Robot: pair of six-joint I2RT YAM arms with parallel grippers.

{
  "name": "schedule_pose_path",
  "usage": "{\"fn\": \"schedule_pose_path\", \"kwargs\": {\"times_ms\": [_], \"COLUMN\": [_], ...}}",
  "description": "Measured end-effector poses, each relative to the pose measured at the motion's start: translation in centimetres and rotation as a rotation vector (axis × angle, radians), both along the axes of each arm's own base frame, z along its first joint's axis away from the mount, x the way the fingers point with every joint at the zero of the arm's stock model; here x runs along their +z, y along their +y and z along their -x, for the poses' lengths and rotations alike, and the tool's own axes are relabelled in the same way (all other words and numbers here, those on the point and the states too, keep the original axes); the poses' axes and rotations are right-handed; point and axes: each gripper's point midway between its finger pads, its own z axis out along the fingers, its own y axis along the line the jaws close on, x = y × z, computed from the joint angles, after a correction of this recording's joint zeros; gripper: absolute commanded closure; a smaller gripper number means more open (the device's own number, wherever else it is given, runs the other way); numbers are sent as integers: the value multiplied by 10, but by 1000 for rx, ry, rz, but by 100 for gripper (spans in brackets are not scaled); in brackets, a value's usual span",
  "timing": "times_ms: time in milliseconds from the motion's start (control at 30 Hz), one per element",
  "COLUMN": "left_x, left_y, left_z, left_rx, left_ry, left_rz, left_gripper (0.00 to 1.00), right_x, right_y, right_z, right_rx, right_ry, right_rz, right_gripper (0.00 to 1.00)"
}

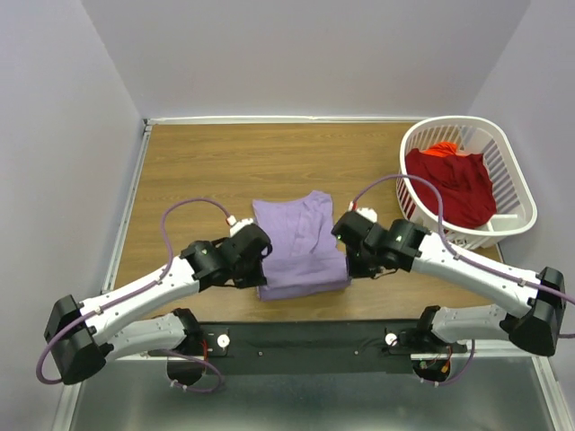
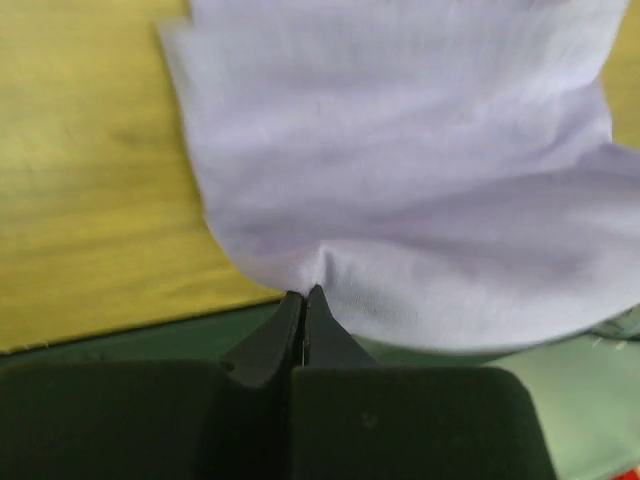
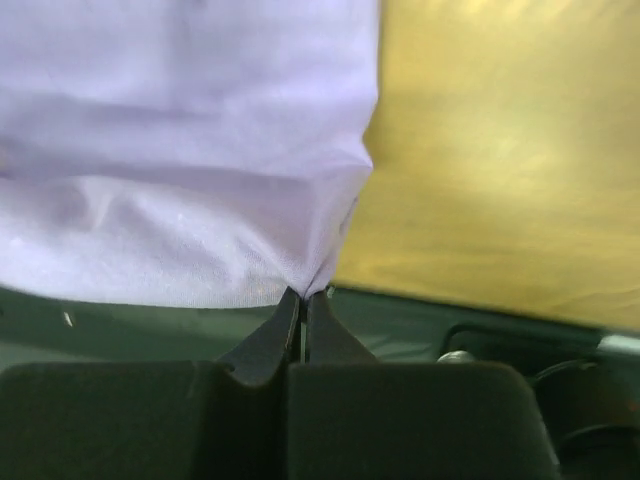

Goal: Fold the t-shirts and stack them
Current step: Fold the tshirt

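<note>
A lavender t-shirt (image 1: 298, 244) lies partly folded on the wooden table between my two arms. My left gripper (image 2: 305, 292) is shut, pinching the shirt's near left corner (image 2: 310, 260); in the top view its head (image 1: 244, 256) covers that edge. At the near right corner my right gripper (image 3: 306, 294) is also shut, with a pinch of lavender cloth (image 3: 300, 255) between its fingertips, and its head (image 1: 358, 241) sits at the shirt's right side. A deep red t-shirt (image 1: 452, 184) lies bunched in the white basket (image 1: 512, 180).
The white slatted laundry basket stands at the table's right side, close behind my right arm. A black rail (image 1: 314, 337) with the arm bases runs along the near edge. Walls close in the table at the back and on both sides.
</note>
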Motion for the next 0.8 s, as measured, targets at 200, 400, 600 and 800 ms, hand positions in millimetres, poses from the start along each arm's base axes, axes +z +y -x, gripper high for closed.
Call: {"fn": "schedule_pose_path", "kwargs": {"times_ms": [200, 400, 600, 800], "left_x": [51, 66, 68, 66], "left_y": [-1, 8, 16, 26], "left_z": [-69, -106, -127, -155], "left_rx": [38, 51, 57, 75], "left_ry": [-182, -273, -317, -339], "left_rz": [31, 13, 5, 0], "left_gripper": [100, 100, 100, 100], "right_x": [46, 64, 80, 70], "right_y": [-12, -8, -6, -5], "right_z": [-61, -95, -132, -170], "right_rx": [-35, 15, 27, 37], "right_ry": [-142, -204, -259, -249], "right_rz": [59, 137, 178, 244], "right_gripper": [99, 100, 100, 100]}}
